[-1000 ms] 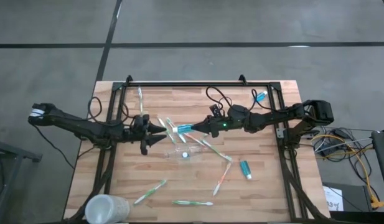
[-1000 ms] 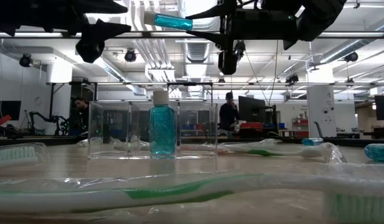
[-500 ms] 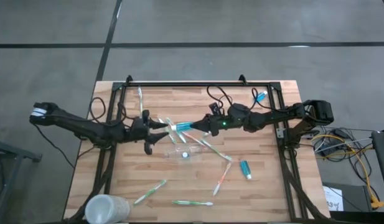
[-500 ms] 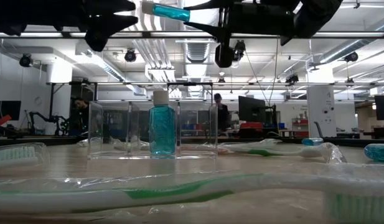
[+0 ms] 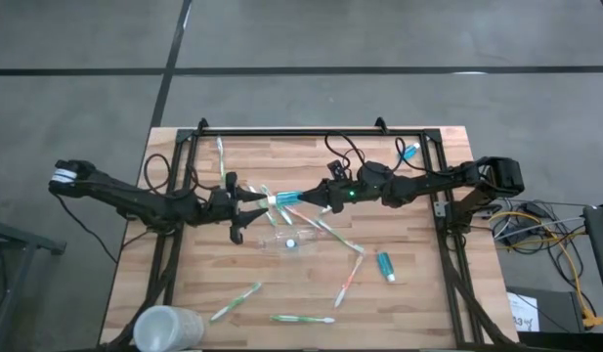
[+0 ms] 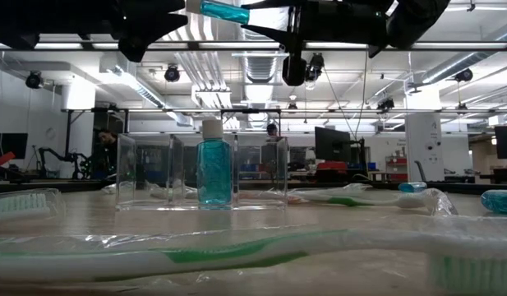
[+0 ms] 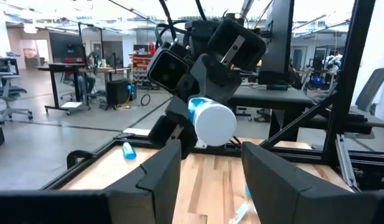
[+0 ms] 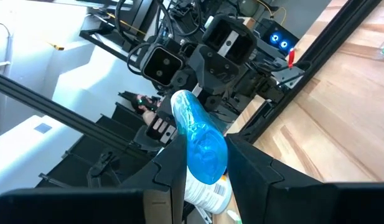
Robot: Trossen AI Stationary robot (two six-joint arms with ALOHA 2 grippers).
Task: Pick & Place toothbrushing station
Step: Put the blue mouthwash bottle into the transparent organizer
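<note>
1. High view first: the wooden table [image 5: 418, 293] carries both arms reaching toward each other over its middle, with scattered toothbrushes [image 5: 235, 301] lying loose on the boards and a frosted white cup [image 5: 164, 328] at the near left corner.
2. Next in size, the toothbrushing station [image 6: 200, 171], a clear compartmented holder, stands upright on the table just in front of where the two grippers meet; seen from table height, one small blue bottle [image 6: 214, 171] already stands inside it.
3. The right gripper [image 5: 321, 198] is clamped on a blue tube [image 5: 290, 200], holding it level in the air above the table, white cap end pointing toward the other arm.
4. The left gripper [image 5: 254, 202] faces that cap with its fingers spread wide and holding nothing; its wrist camera shows the white cap [image 7: 215, 124] just ahead of and between its two fingers [image 7: 159, 172], apparently not yet touched.
5. My reading is that the step in hand is a mid-air handover of the tube, or a two-handed regrip, before it goes into the holder.
6. The next move seems to call for the left fingers to advance around the cap end and close squarely, and only then for the right side to let go, since an early release would drop the tube onto the clutter below.
</note>
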